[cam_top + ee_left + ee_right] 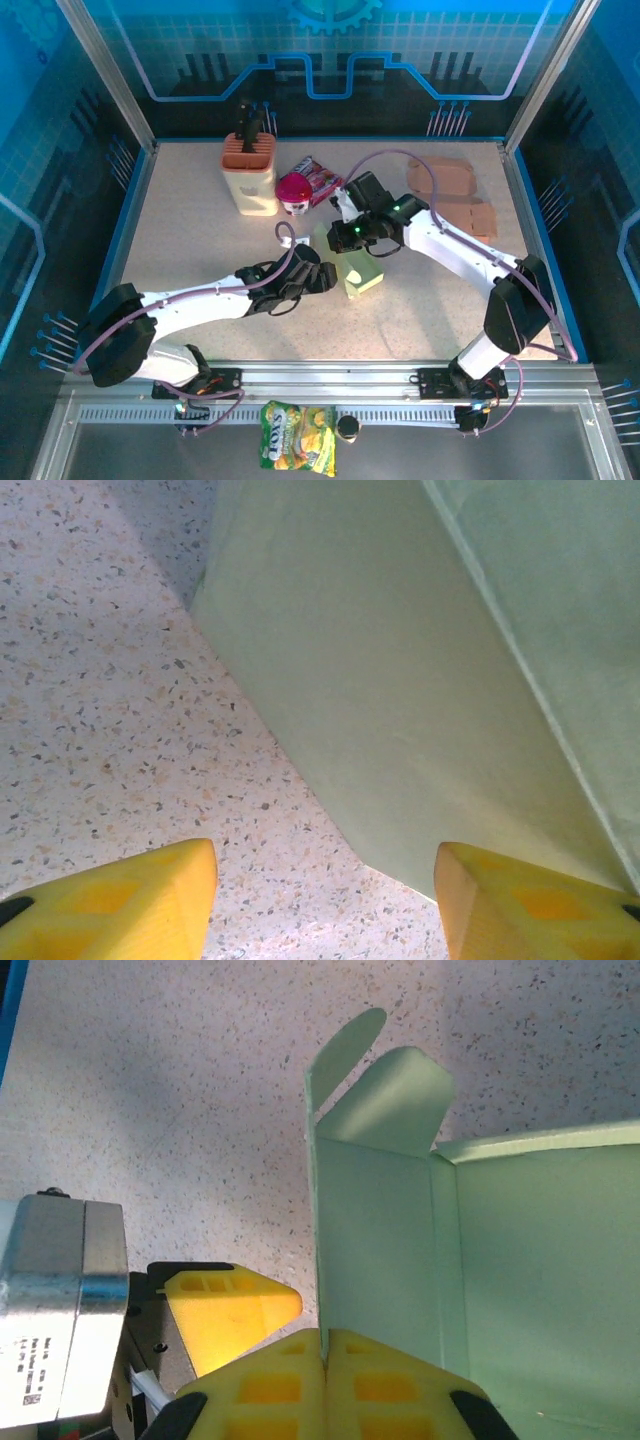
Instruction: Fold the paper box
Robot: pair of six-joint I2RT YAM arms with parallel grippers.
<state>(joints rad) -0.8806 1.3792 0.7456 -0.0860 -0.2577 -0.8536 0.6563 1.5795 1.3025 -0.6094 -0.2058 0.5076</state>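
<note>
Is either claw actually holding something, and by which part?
The right gripper pinches the green paper box by the edge of one wall. The left gripper stands open, holding nothing.

Speckled beige table (190, 240), boxed in by glossy blue walls (400, 50) with a circuit print. Silver metal posts (105, 72) in the corners, lighting's soft.

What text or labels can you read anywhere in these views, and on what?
No text reads cleanly.
Too blurred: brand lettering on the yellow snack bag.
Too small: print on the red packet.
Too small: sticker on the silver block.
No print: green paper box.
</note>
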